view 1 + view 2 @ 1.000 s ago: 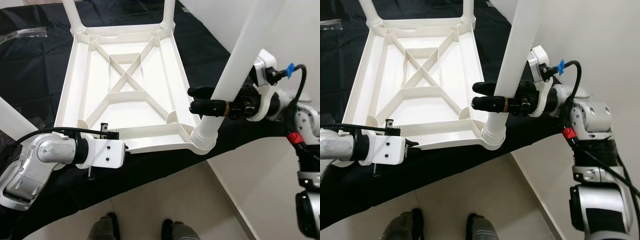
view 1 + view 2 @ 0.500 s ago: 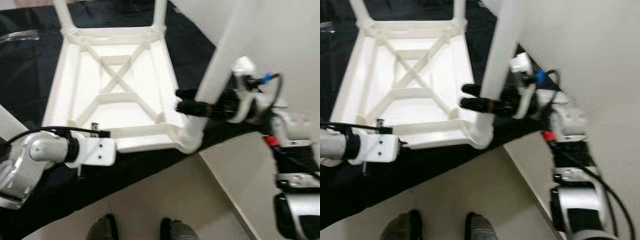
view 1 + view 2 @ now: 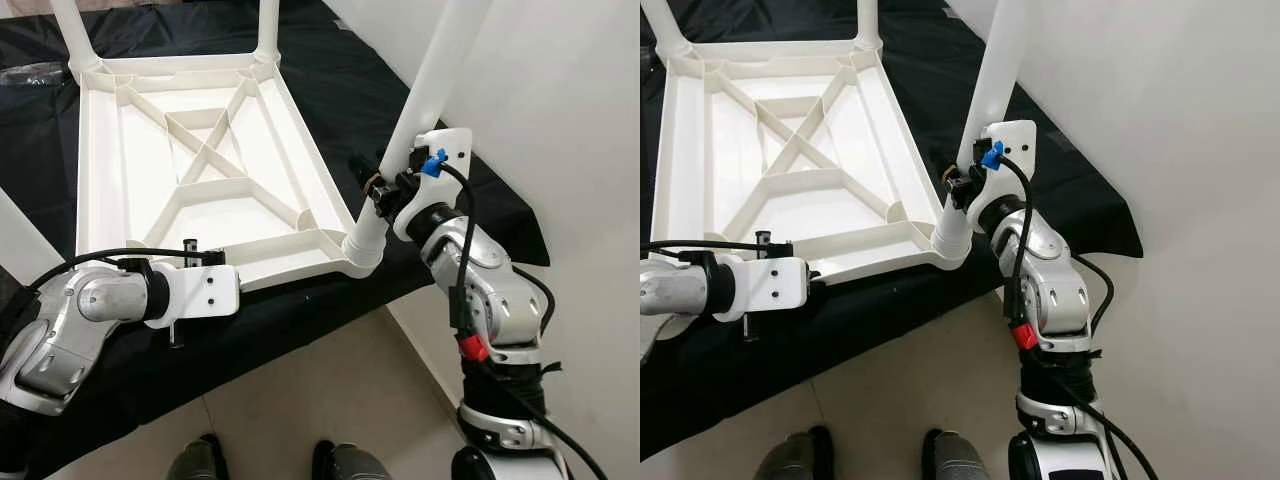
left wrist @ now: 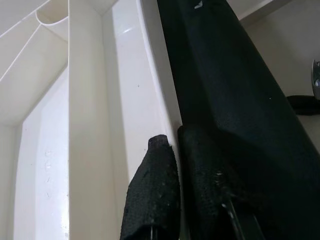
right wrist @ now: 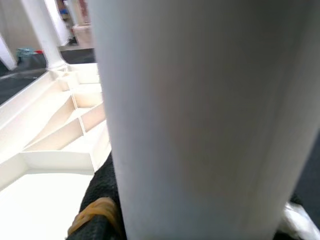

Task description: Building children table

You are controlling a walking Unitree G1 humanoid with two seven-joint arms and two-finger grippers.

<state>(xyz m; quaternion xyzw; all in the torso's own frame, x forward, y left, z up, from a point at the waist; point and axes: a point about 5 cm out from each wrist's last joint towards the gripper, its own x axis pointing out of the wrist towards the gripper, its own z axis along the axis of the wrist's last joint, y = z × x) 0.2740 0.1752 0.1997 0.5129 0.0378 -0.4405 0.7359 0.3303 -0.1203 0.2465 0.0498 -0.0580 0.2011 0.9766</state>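
Note:
A white plastic table top (image 3: 86, 170) lies upside down on a black cloth. A long white leg (image 3: 432, 80) stands in its near right corner socket (image 3: 362, 250), leaning up to the right. My right gripper (image 3: 378, 188) is shut on this leg just above the socket. In the right wrist view the leg (image 5: 200, 110) is very close, with a black finger (image 5: 100, 210) wearing a yellow band beside it. My left gripper (image 4: 177, 195) is shut on the table's near rim (image 4: 145, 90), with one finger on each side of the rim.
Two more legs stand in the far corners (image 3: 70, 30) (image 3: 268, 25), and another leg (image 3: 15, 235) crosses the left edge. The black cloth (image 3: 300, 320) ends at a tiled floor (image 3: 330, 390) by my feet (image 3: 200, 465). A white wall (image 3: 570, 150) is close on the right.
The camera has swung to the right. My right arm's elbow has dropped below its wrist, and the gripper has stayed on the leg. My left gripper holds the same spot on the rim.

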